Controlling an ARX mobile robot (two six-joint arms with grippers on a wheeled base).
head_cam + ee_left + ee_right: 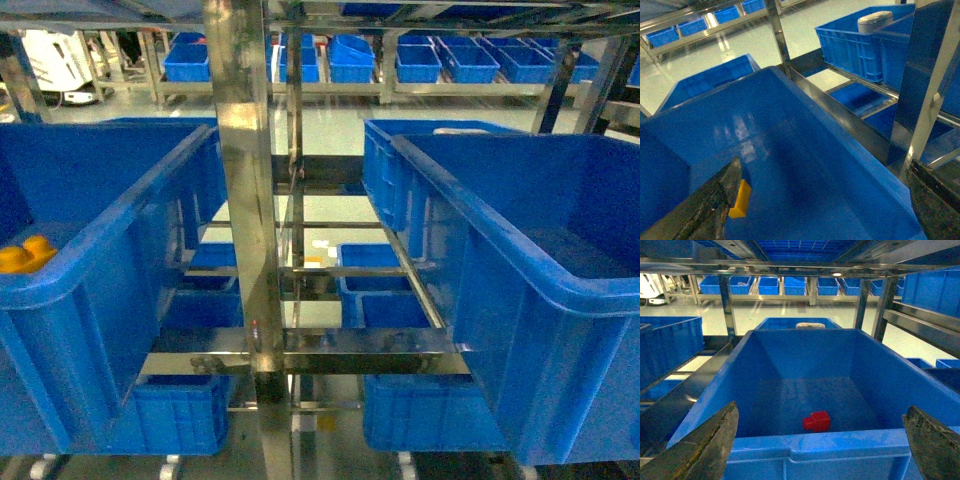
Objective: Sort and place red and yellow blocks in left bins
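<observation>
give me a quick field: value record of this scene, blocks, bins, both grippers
yellow block: lying on the floor of the left blue crate; seen at the crate's near left edge in head view
red block: lying on the floor of the right blue crate
right blue crate: near rim facing the right wrist camera
right gripper: fingers spread wide, nothing between them
left gripper: both fingers in view, spread wide; not gripping the block
rack: steel shelving between the crates

one yellow block (pixel 740 199), one red block (pixel 816 421), many blue crates (pixel 90 290)
</observation>
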